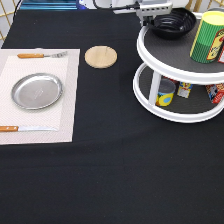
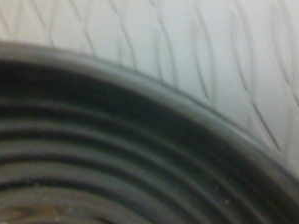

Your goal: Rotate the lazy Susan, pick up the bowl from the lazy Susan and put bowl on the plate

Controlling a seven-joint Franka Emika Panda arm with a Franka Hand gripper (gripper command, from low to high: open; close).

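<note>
The glossy black bowl [image 1: 175,22] sits on the top tier of the white lazy Susan [image 1: 150,52], at the exterior view's top right. My gripper [image 1: 148,19] is down at the bowl's left rim and touches it or nearly does. The wrist view is filled by the bowl's ridged inner rings [image 2: 93,160] and its rim, with a pale streaked surface [image 2: 228,55] behind. The silver plate [image 1: 37,91] lies bare on a pale placemat [image 1: 67,100] at the exterior view's left, far from the gripper.
A yellow-lidded green can [image 1: 209,37] stands on the top tier, right of the bowl. A small can and boxes stand on the lower tier. A wooden disc [image 1: 100,56] lies between mat and turntable. A fork [image 1: 40,55] and a knife [image 1: 25,129] flank the plate.
</note>
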